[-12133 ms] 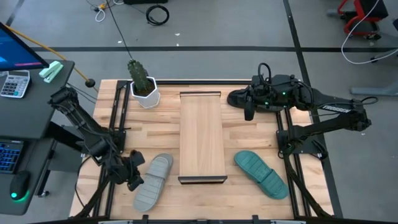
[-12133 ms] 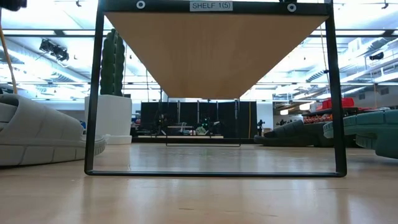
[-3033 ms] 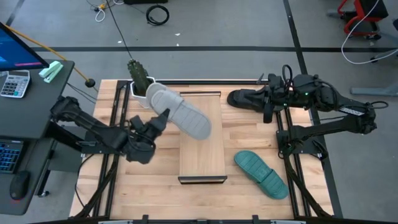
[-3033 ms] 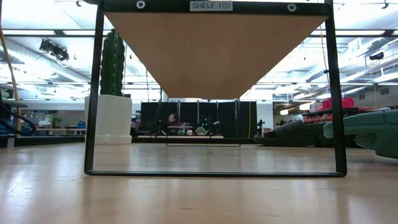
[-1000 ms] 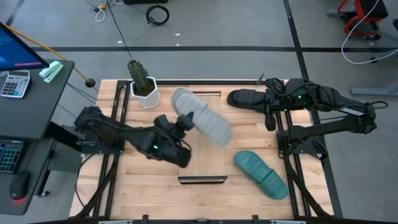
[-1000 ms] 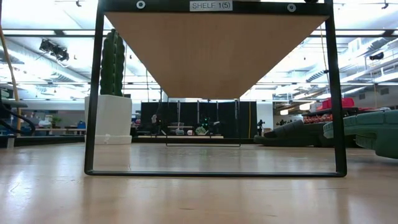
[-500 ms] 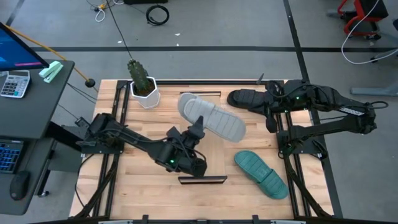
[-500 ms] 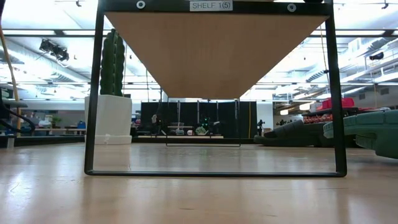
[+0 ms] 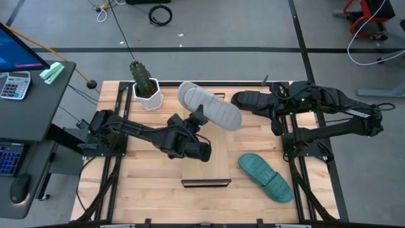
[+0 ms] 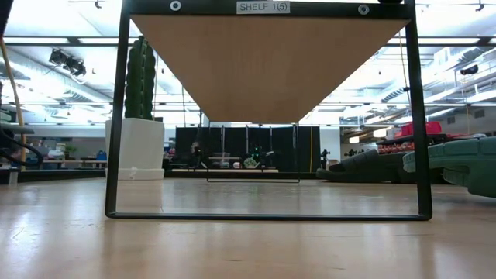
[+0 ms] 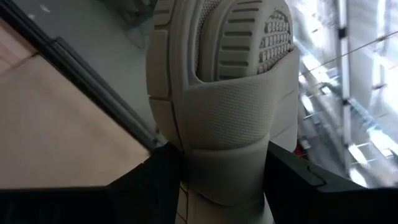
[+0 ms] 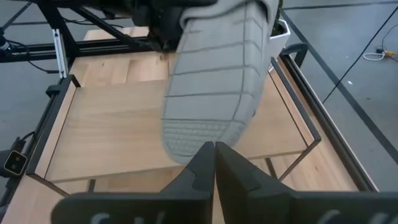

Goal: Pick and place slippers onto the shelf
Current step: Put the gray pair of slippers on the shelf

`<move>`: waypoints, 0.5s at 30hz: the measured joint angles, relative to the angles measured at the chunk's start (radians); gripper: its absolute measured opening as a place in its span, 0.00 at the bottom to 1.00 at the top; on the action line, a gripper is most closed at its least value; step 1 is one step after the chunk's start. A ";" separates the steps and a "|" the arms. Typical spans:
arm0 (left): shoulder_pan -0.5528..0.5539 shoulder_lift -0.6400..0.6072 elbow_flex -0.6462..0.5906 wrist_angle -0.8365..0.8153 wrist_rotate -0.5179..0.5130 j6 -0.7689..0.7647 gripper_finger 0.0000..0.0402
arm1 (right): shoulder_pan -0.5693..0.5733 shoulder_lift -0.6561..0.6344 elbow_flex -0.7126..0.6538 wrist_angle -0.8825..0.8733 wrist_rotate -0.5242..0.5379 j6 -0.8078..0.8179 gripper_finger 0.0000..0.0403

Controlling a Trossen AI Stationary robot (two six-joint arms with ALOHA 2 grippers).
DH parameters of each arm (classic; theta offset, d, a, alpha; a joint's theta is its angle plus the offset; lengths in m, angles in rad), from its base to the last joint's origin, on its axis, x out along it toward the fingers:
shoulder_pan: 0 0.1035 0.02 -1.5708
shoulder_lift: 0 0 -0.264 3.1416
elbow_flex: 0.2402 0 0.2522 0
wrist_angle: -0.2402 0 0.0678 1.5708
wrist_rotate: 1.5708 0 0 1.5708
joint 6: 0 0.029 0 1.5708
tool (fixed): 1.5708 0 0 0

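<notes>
So the light grey slipper (image 9: pixel 209 111) is up in the air right now, clamped across its ribbed strap by the left claw (image 9: pixel 197 118), hanging slantwise over the far end of the shelf (image 9: pixel 205 163) and not resting on the board yet as far as I can tell. Looks like the carry-over step of the first placement. Next move, I'd guess, is squaring the slipper with the board, lowering it flat, then letting go. The black slipper (image 9: pixel 250 100) sits on the tabletop (image 9: pixel 158 183) at the far right, with the right claw (image 9: pixel 274 126) held high above the table, pinched shut on nothing. The teal green slipper (image 9: pixel 265 177) lies near the right front, untouched.
</notes>
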 joint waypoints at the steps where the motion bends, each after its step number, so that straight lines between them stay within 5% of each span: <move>1: 0.006 0.000 0.000 -0.013 0.009 -0.002 0.47 | 0.000 0.000 0.000 0.000 0.000 0.000 0.05; 15: 0.086 0.019 -0.001 -0.015 -0.001 0.001 0.46 | 0.000 0.000 0.000 0.000 0.005 0.001 0.03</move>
